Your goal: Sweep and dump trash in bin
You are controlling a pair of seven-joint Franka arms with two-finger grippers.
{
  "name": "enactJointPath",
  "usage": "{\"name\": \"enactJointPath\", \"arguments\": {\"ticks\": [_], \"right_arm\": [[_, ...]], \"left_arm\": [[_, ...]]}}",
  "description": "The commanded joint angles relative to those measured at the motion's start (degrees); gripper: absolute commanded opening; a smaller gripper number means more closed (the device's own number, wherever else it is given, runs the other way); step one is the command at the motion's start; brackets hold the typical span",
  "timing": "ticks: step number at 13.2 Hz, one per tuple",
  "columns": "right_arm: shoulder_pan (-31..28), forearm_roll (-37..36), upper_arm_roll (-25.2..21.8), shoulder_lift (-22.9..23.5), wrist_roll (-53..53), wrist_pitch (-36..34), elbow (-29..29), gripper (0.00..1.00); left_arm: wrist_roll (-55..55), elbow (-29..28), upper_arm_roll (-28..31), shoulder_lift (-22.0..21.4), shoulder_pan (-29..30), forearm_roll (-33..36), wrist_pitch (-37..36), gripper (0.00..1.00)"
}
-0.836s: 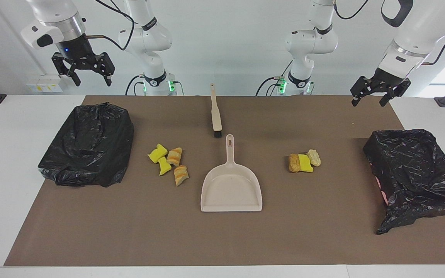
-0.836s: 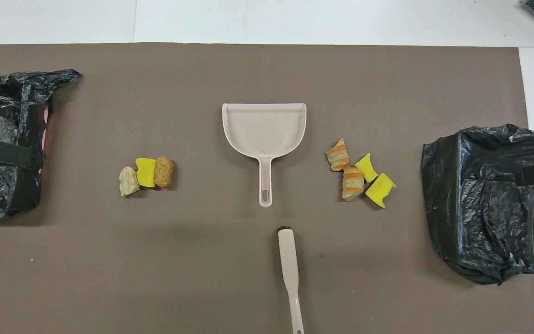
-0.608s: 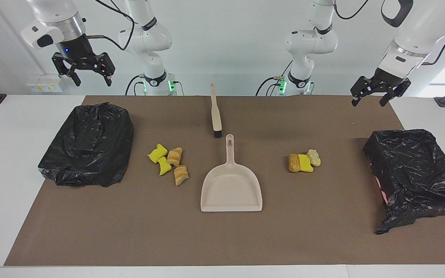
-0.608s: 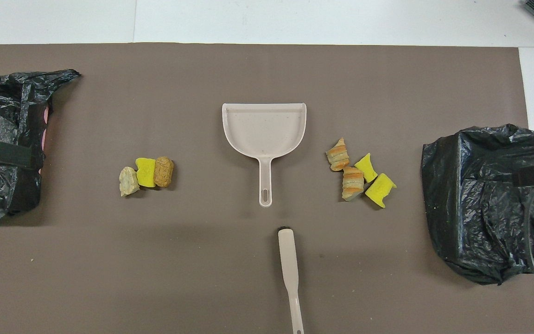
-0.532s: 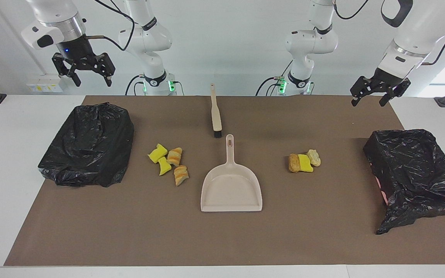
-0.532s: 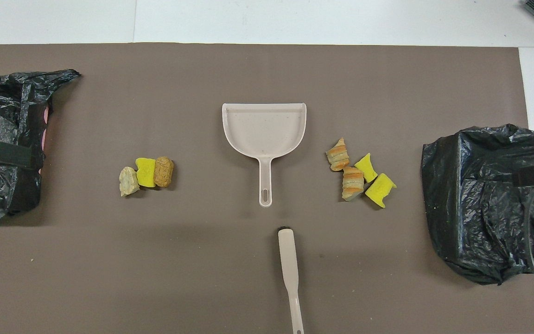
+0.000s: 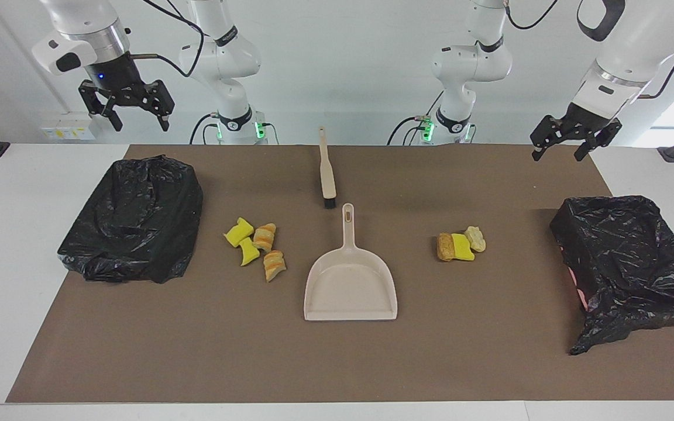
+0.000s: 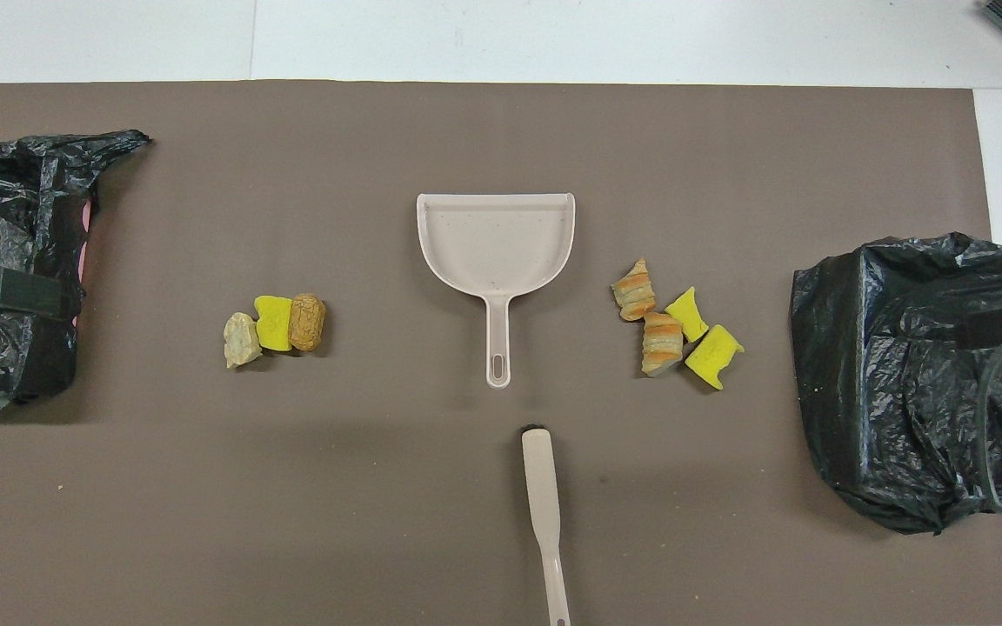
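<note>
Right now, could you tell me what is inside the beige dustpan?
The dustpan holds no trash; its tray shows only a few tiny specks. What lies beneath it on the brown mat is covered.

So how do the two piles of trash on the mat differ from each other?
The pile toward the right arm's end has four pieces, two yellow sponge bits and two striped tan-orange chunks, loosely spread. The pile toward the left arm's end has three: one yellow sponge between a brown chunk and a pale one, packed tight in a row. Both lie beside the dustpan, unswept.
</note>
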Motion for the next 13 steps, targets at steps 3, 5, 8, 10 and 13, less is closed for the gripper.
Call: {"name": "enactJointPath", "arguments": {"ticks": [3,5,8,10,13], "right_arm": [[-0.17,0.33,0.08,-1.25,-1.18,0.72,-1.63,1.00],[-0.17,0.33,0.08,-1.25,-1.09,1.07,-1.72,1.00],[-0.08,0.33,0.08,-1.16,-1.00,1.34,-1.72,1.00],[-0.08,0.33,0.08,-1.16,-1.09,1.25,-1.90,1.00],[-0.08,0.33,0.08,-1.25,-1.09,1.25,-2.07,1.00]], "left_arm": [[0.53,-1.87,-0.37,-1.59,-0.54,-0.84,-0.71,1.00],[0.18,-3.10,-0.54,-1.60,-0.63,-1.20,-0.18,1.00],[-2.27,-4.07,-0.55,-1.86,-1.32,-2.60,0.00,1.00],[-3.16,-5.21,-0.55,-2.04,-2.29,-2.61,1.48,1.00],[-4.65,-8.10,-0.63,-2.12,-3.43,-2.61,3.42,1.00]]}}
